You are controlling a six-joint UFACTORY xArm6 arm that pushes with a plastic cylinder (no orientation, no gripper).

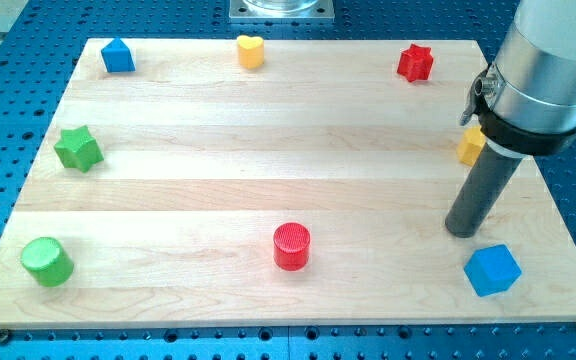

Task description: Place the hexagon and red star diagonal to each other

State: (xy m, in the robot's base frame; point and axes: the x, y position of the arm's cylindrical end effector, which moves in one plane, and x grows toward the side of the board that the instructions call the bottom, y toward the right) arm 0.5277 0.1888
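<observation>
The red star [415, 62] lies near the view's top right of the wooden board [218, 150]. A yellow block [470, 147], probably the hexagon, sits at the board's right edge, below and to the right of the star; the arm hides part of it. My tip [462, 231] rests on the board below the yellow block, apart from it, and just up and left of a blue cube [492, 269].
A blue house-shaped block [117, 55] and a yellow heart [251, 50] lie along the top edge. A green star [78, 148] and a green cylinder [46, 261] are at the left. A red cylinder [291, 246] stands near the bottom middle.
</observation>
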